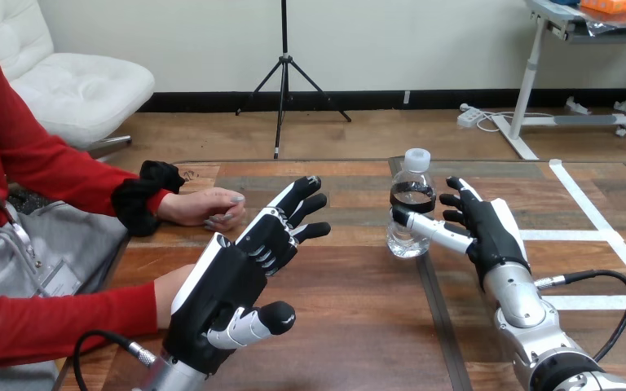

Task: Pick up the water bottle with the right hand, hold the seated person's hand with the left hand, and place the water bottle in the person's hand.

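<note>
**Water bottle.** The clear water bottle (412, 213) stands upright on the desk (350, 326), slightly right of centre. Its white cap (417, 158) is fitted. It contains water.

**Right hand.** The right hand (489, 232) is at the bottle's 3 o'clock, with the palm turned toward the bottle. The thumb (436, 230) is straight and crosses in front of the bottle's lower half. The fingers (455, 199) are loosely bent, and their tips are just beside the bottle's right wall. The hand is spread wide and is not closed round the bottle. The bottle's base rests on the desk. The silver right forearm runs from the hand toward 5 o'clock.

**Left hand.** The left hand (220, 285) is at the bottle's 8 o'clock, well apart from it, above the desk's left part. Its back faces the camera. Its fingers (297, 204) are straight and point toward 1 o'clock. The thumb points toward 3 o'clock. The hand is fully open and has hold of nothing.

**Person's hands.** The person's far hand (205, 208) rests on the desk at the bottle's 9 o'clock, to the left of the left hand's fingertips and apart from them. The person's near hand (171, 295) is at the desk's left edge, partly hidden behind the left hand. Contact between the two cannot be determined.

**Desk surface.** White tape lines (595, 236) mark the desk at the right hand's 3 o'clock.
</note>
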